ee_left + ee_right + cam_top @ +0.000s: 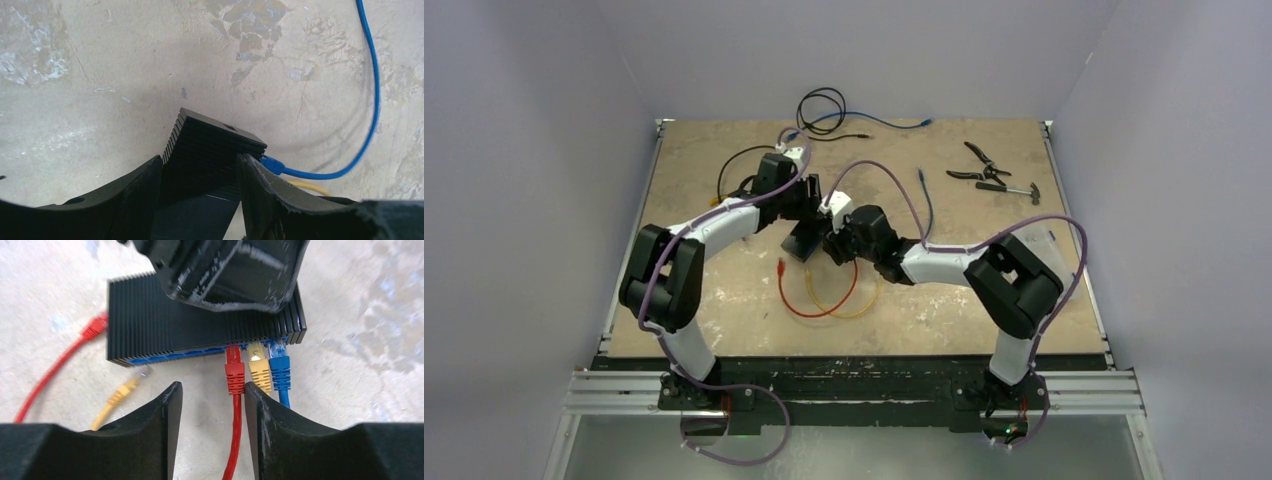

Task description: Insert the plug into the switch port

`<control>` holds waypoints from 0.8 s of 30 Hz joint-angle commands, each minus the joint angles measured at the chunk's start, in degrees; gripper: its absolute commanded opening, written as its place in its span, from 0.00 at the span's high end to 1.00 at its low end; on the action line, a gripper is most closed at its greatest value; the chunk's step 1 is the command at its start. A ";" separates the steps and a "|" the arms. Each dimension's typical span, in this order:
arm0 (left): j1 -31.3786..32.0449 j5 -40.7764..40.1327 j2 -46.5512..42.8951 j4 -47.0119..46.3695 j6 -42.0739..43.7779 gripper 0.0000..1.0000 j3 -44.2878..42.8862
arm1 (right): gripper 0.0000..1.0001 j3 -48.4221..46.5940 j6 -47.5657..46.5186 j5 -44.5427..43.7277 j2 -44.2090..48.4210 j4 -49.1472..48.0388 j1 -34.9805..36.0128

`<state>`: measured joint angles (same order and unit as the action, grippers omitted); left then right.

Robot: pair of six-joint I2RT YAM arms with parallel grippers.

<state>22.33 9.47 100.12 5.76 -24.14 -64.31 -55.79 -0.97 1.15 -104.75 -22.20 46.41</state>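
Black ribbed-metal switch box sits mid-desk with three plugs side by side toward one end of its blue-lined port row: a red plug, a yellow plug and a blue plug. The right tool stands wide, its fingers either side of the thin red cable without pinching it. The left tool straddles the box's far end, fingers hard by both flanks; whether it clamps cannot be told. The red plug looks seated level with its neighbours, so the job appears all but done. A clean finish would call for the right tool to back straight out along the cable, jaws wide, so nothing tugs the plug, while the left one steadies the box.
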 commanded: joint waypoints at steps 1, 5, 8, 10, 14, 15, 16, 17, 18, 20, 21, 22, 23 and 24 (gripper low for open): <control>-1.54 4.42 1.04 7.84 2.66 0.44 -3.59 | 0.48 0.59 -0.06 -0.97 6.85 -12.12 -0.01; -3.56 4.22 0.61 7.82 3.17 0.43 -3.30 | 0.46 2.62 0.15 -2.24 9.90 -10.62 0.00; -3.61 5.50 0.76 7.34 3.15 0.43 -2.54 | 0.46 4.12 0.18 -2.67 12.25 -9.39 -0.01; -3.61 6.49 0.87 6.61 2.45 0.43 -1.33 | 0.46 5.09 0.24 -2.71 13.62 -8.32 0.02; -3.69 5.29 -1.29 5.98 1.86 0.43 1.00 | 0.43 7.30 0.53 -5.81 17.11 -6.04 -0.05; -3.81 4.61 -2.01 6.37 2.02 0.43 0.96 | 0.40 7.88 0.53 -6.86 18.31 -5.31 -0.20; -4.05 3.91 -2.75 6.86 2.22 0.42 0.72 | 0.37 8.54 0.52 -7.90 19.39 -4.62 -0.45; -4.35 3.03 -3.56 7.60 2.51 0.42 0.35 | 0.34 9.13 1.76 -8.64 20.75 -4.01 -0.95; -4.82 1.98 -4.30 8.39 2.82 0.42 -0.12 | 0.30 9.93 2.48 -9.33 22.18 -3.43 -1.65; -6.14 -0.13 -5.79 10.20 3.19 0.40 -0.89 | 0.22 11.72 3.97 -10.39 25.19 -2.48 -3.38; -6.88 -1.52 -6.52 10.98 3.30 0.40 -1.09 | 0.19 12.61 4.63 -10.83 26.73 -2.16 -4.27; -7.67 -3.26 -7.44 11.74 3.27 0.39 -1.17 | 0.15 13.47 5.33 -11.34 28.24 -2.00 -5.18; -8.44 -5.35 -8.22 12.66 2.95 0.39 -1.10 | 0.12 14.29 5.89 -12.06 29.73 -1.98 -5.81; -9.39 -7.38 -9.05 13.08 2.54 0.38 -1.12 | 0.10 15.09 6.17 -12.89 31.03 -1.97 -6.30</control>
<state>16.34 9.93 96.64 16.56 -21.82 -63.64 -42.94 2.11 -7.01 -79.26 -24.14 42.54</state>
